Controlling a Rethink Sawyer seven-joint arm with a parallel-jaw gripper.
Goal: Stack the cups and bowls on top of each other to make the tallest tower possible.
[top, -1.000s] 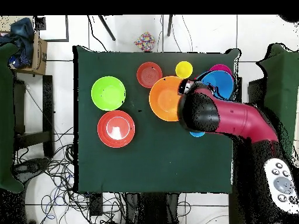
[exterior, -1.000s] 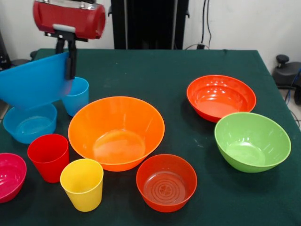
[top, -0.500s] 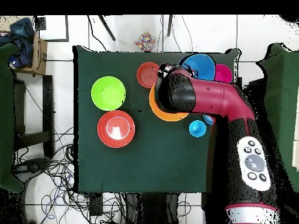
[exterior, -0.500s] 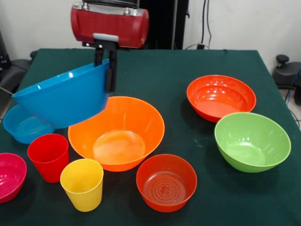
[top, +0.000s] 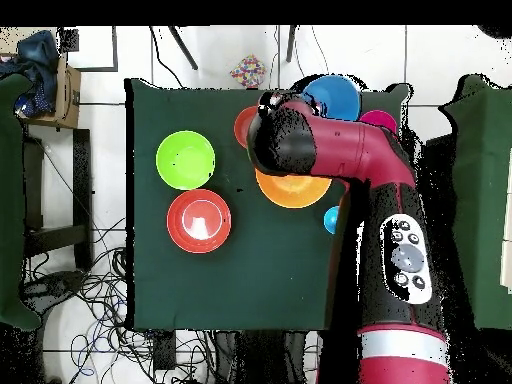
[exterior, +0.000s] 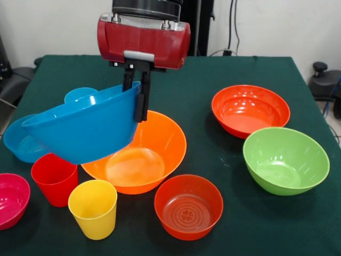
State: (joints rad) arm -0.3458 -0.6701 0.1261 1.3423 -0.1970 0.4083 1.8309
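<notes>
The gripper [exterior: 137, 88] pinches the rim of the blue bowl [exterior: 85, 128], a glossy, deep, plain piece held tilted in the air, overlapping the left edge of the large pale orange bowl [exterior: 152, 149]. No writing is legible anywhere.

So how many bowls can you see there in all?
7: blue bowl held up in the gripper, pale orange under it, light blue and pink at left, two red-orange, lime green at right. More may hide behind.
</notes>
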